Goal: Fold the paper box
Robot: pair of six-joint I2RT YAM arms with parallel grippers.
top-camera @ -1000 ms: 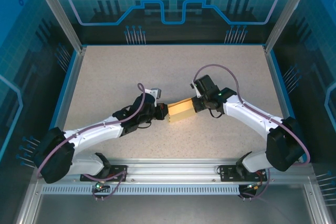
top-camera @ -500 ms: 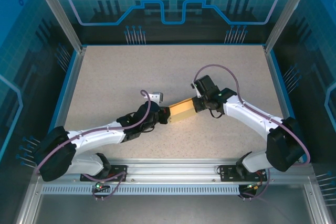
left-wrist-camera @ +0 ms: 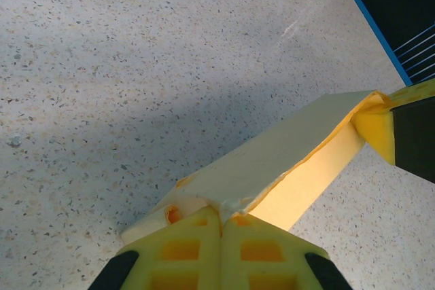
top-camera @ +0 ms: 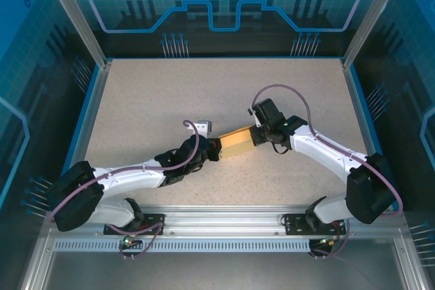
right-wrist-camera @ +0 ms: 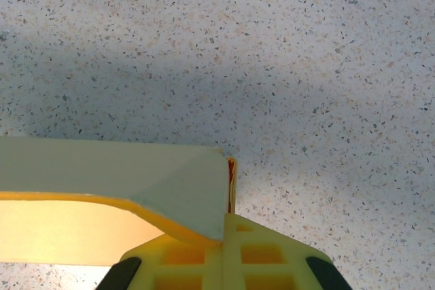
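Near the middle of the speckled worktop point(top-camera: 149, 93), a pale yellow paper box point(top-camera: 236, 144) is held between 2 robot arms. It lies on a slant from lower left to upper right. The left tool point(top-camera: 213, 149) meets its left end and the right tool point(top-camera: 255, 135) meets its right end.

Seen from the left wrist camera, the left tool's 2 yellow fingers point(left-wrist-camera: 183, 249) are pressed fully together, and a crumpled edge of thin card is nipped between their tips. Seen from the right wrist camera, the right tool's fingers point(right-wrist-camera: 262, 252) are likewise closed tight, pinching 1 corner of the box's upper panel.

That upper panel bows upward along its long side, leaving a curved gap with brighter yellow card behind it. A soft shadow falls on the worktop beside the box. Whether its underside touches the surface cannot be told.

The step in hand seems to be bringing the bowed panel flat so the box closes squarely. To do it well, both pinches should stay firm and the 2 tools should move in step. They should not pull apart, since the card at the left end looks crumpled and could tear. Bringing the ends level and slightly closer should let the panel settle along its crease. Resting the box on the worktop before either tool lets go would probably stop the panel springing open.
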